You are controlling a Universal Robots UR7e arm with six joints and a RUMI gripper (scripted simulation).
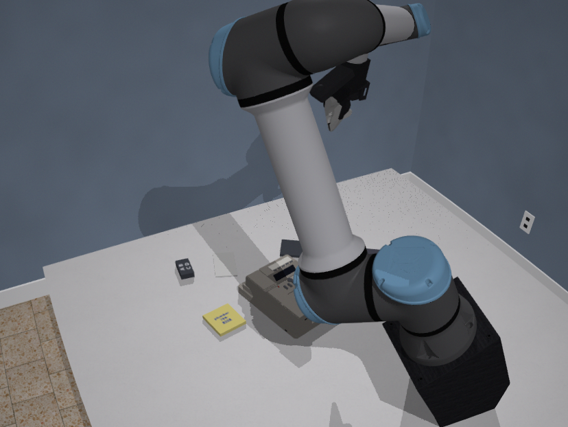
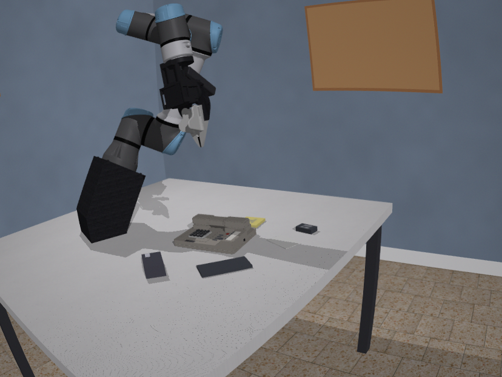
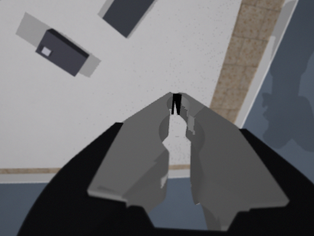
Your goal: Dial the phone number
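The beige desk phone [image 2: 214, 235] sits near the middle of the white table, its handset in the cradle and its dark keypad [image 2: 200, 233] facing up; in the top view my arm hides part of the desk phone [image 1: 275, 294]. The yellow note [image 1: 223, 318] lies flat to the left of the phone, and only its edge shows behind the phone in the exterior view [image 2: 256, 220]. My gripper [image 2: 198, 139] hangs high above the table, far from the phone, with its fingers shut on nothing. It shows in the wrist view [image 3: 176, 103] and in the top view [image 1: 333, 123].
A small black box [image 1: 184, 268] lies left of the phone. A white sheet [image 1: 224, 263] lies beside it. A dark card [image 2: 153, 264] and a dark flat slab [image 2: 224, 266] lie in front of the phone. My black base [image 2: 107, 199] stands at the table's back corner.
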